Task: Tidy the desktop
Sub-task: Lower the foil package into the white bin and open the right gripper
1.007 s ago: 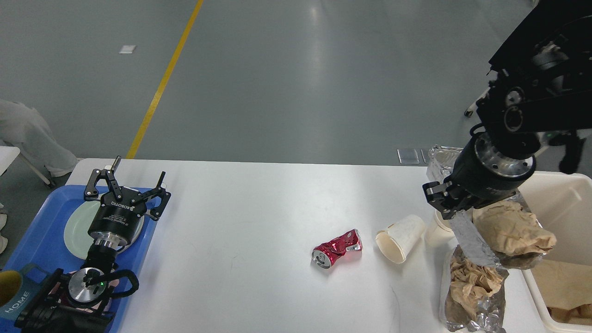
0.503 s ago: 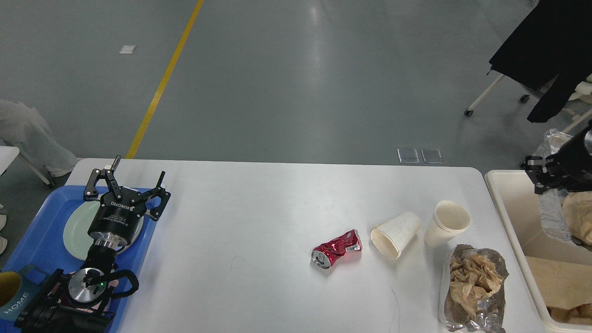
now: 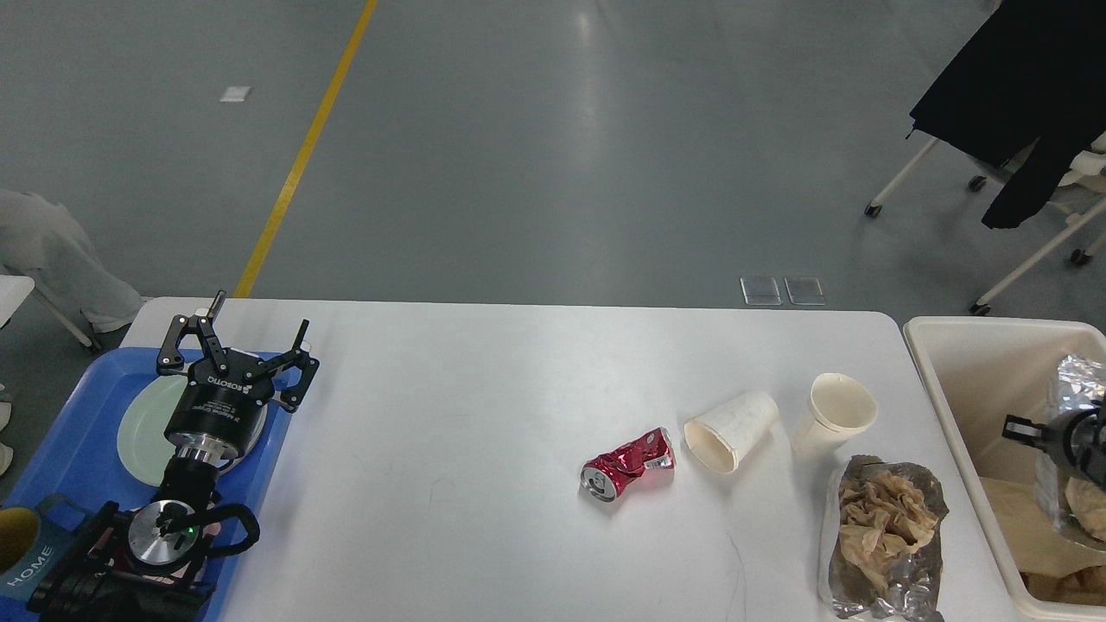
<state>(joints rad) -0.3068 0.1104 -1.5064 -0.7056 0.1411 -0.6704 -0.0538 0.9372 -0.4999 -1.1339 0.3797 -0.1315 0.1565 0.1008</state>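
From my head view the desktop (image 3: 484,484) spreads below me, rigid and not for lifting. On it lie a crushed red can (image 3: 628,464), two paper cups and a foil tray, all probably light; I'd pinch the can's waist. My left gripper (image 3: 246,350) hangs spread open over the blue tray (image 3: 65,432); my right gripper (image 3: 1050,434) is over the cream bin (image 3: 968,380), and I cannot tell its jaws' state.

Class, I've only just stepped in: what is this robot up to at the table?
It is clearing rubbish off the desktop. The right end effector is over the cream bin, apparently with a foil bundle; its grip is unclear. On the desktop lie a crushed red can, a tipped paper cup, an upright paper cup and a foil wrapper with brown paper. The left end effector hovers open over the blue tray.
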